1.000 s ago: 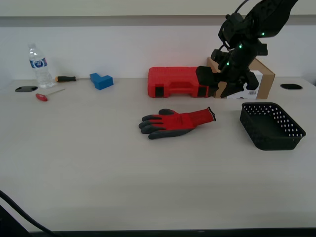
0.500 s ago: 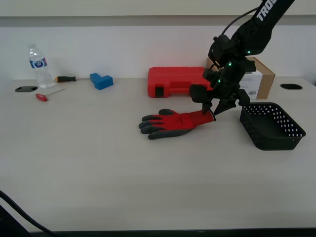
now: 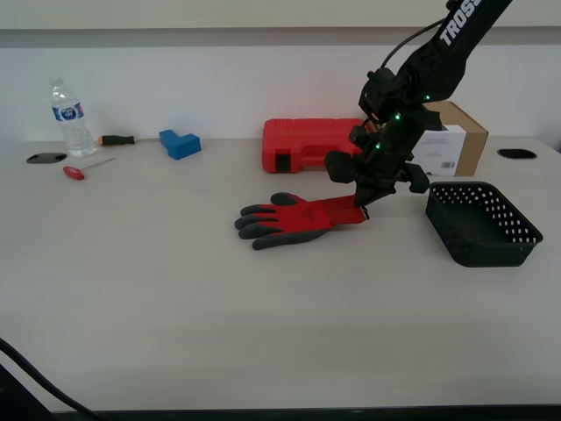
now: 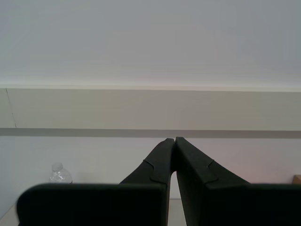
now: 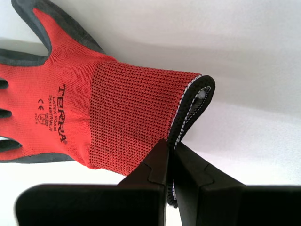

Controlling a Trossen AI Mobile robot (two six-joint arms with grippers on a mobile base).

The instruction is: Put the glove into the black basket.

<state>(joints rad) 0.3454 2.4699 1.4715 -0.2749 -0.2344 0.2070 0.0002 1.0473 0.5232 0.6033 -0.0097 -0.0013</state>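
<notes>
The red glove (image 3: 294, 219) with dark grey fingertips lies flat on the table, fingers toward the exterior view's left. My first gripper (image 3: 361, 207) has come down on its cuff end. In the first wrist view the fingers of my first gripper (image 5: 170, 148) are closed on the black-edged cuff of the glove (image 5: 94, 108). The black basket (image 3: 482, 224) stands empty on the table to the exterior view's right of the gripper. My second gripper (image 4: 174, 141) is shut and empty, facing the wall; it does not show in the exterior view.
A red tool case (image 3: 311, 145) and a brown cardboard box (image 3: 456, 140) stand behind the glove and the basket. A blue block (image 3: 180, 143), a water bottle (image 3: 68, 117) and two screwdrivers (image 3: 116, 139) lie at the back left.
My first arm has come down from above the tool case onto the glove's cuff and closed on it. The glove has slid a little toward the exterior view's left.
</notes>
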